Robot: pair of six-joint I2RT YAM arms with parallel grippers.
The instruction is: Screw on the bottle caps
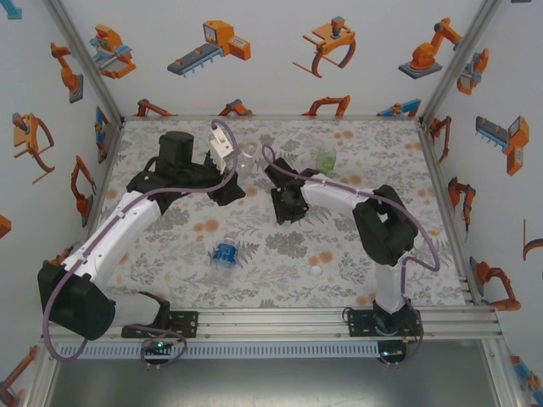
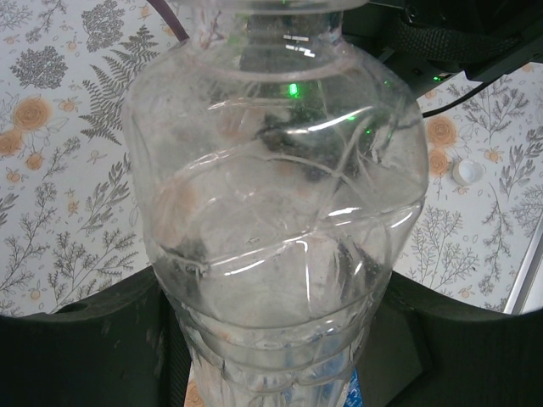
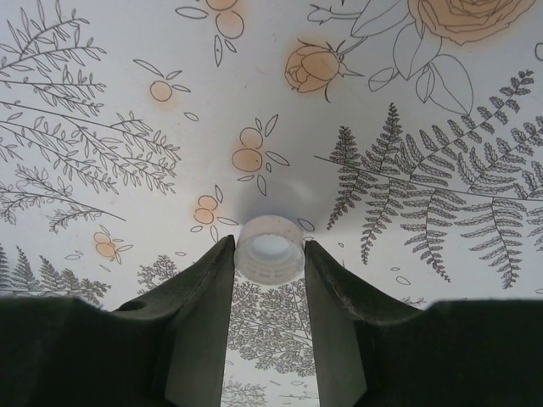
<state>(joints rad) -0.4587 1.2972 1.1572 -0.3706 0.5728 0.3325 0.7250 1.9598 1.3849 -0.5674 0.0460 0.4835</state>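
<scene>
The left pincer (image 2: 271,348) holds the colourless bottle (image 2: 276,212) clamped in its grip. The right pincer (image 3: 269,254) is partly open, its fingers at both sides of 1 white bottle cap (image 3: 270,246) close to the table (image 3: 424,102). The green bottle (image 1: 327,159) stands beyond the right pincer. The blue-label bottle (image 1: 224,252) lies nearer the robot's base than both pincers.

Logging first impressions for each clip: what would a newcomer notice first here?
A plain clear bottle looms in the left wrist view, clamped in the left gripper. In the right wrist view, the right gripper is partly open around a small white cap. From above, a blue-label bottle sits on the floral table, left of centre.
</scene>
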